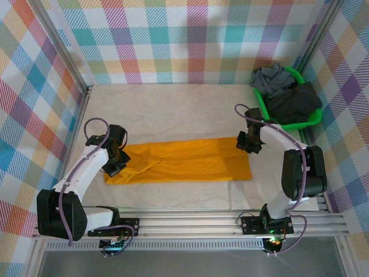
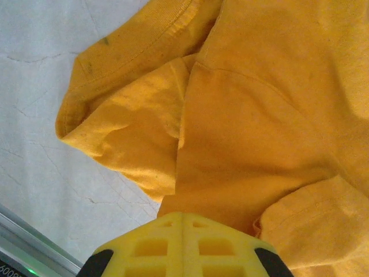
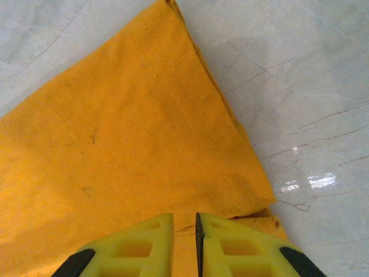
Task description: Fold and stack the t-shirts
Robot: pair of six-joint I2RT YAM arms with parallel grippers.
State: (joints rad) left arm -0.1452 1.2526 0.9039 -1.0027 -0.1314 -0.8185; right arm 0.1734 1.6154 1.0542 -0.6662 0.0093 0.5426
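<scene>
The mustard-orange t-shirt point(image 1: 184, 161) lies folded into a long band across the white table cover. At its left end my left gripper point(image 1: 117, 157) is shut, and the sleeve cloth point(image 2: 138, 127) runs up into its closed tips point(image 2: 183, 214). My right gripper point(image 1: 249, 144) sits at the far right corner of the band. Its jaws point(image 3: 184, 218) are a narrow slit apart, with only the flat cloth below showing between them. A grey t-shirt point(image 1: 272, 78) and a dark charcoal one point(image 1: 297, 103) lie crumpled in the basket.
The green plastic basket point(image 1: 260, 103) stands at the back right, close behind the right arm. Checked walls enclose the table on three sides. A metal rail point(image 1: 190, 222) runs along the near edge.
</scene>
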